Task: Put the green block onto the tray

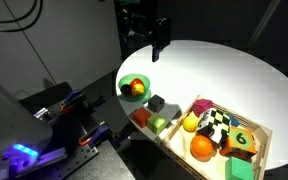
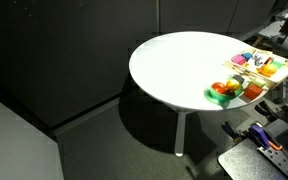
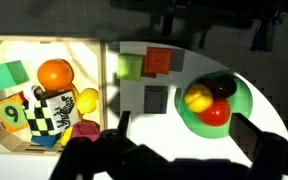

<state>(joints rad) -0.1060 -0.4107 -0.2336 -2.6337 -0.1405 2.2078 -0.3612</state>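
Fingers (image 3: pixel 252 140) spread wide, holding nothing. In the wrist view the green block (image 3: pixel 6 76) lies at 9 o'clock inside the tray (image 3: pixel 102 70), beside the orange (image 3: pixel 54 73). I judge it placed; my best move is a straight lift, clear of the lime cube (image 3: pixel 131 66) at 12 o'clock.

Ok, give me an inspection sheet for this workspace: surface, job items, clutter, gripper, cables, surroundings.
Surface: round white table, mostly bare.
Job's things: green block appears to lie already inside the tray, near a corner.
Clutter: green bowl holding fruit; lime cube, orange cube and grey cube on the table beside the tray; fruit and patterned blocks in the tray.
Gripper: gripper open, empty, high above the table.
Cables: cables hang away from the table.
Surroundings: dark walls; equipment with a blue light.
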